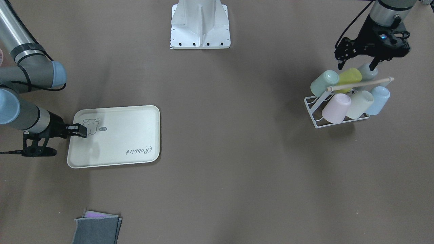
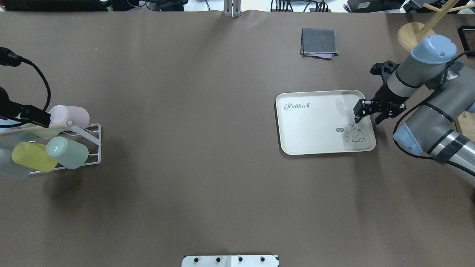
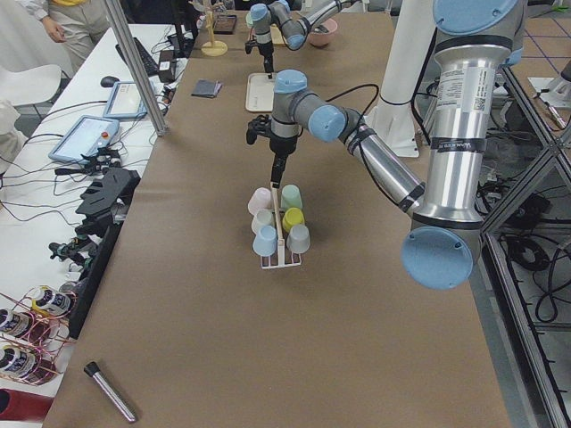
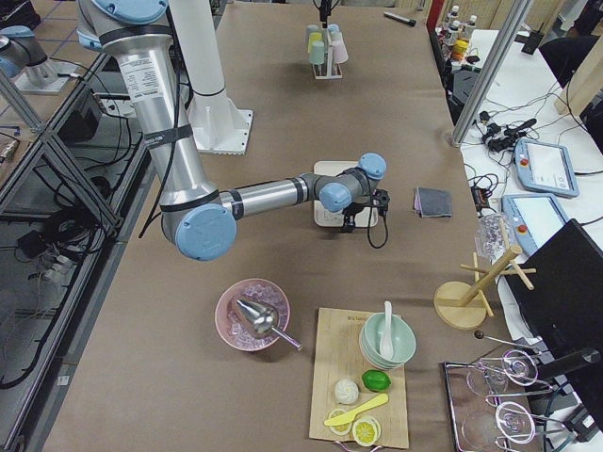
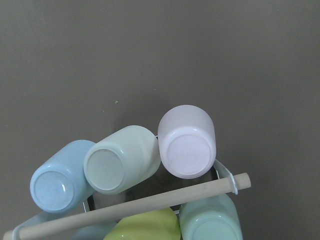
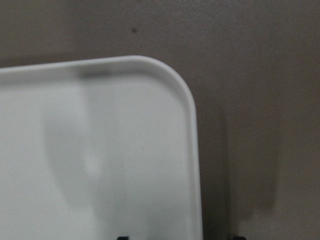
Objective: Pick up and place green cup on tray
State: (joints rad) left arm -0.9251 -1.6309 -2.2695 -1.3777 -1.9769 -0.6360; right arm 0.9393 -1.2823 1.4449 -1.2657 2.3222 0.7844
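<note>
Left gripper (image 1: 356,64) hangs over the back row of a white wire rack (image 1: 312,112), its two fingers spread wide and holding nothing. Six cups lie tilted on that one rack, three on each side of a single wooden rod (image 1: 359,84). On the robot's side are the green cup (image 1: 324,83), a yellow-green cup (image 1: 349,76) and a grey-green cup (image 1: 368,71). On the far side are a pink cup (image 1: 336,107), a cream cup (image 1: 360,104) and a blue cup (image 1: 378,100). The green cup sits at the end of its row, touching the yellow-green one, with its base facing outward.

Well apart, across the table, lies the one tray (image 1: 129,135), flat on the brown surface. The right gripper (image 1: 81,130) points down over its edge by the animal drawing. Its wrist camera catches only two dark tips on either side of the rim, so its fingers seem spread. One folded grey cloth (image 1: 96,230) lies near the tray.
</note>
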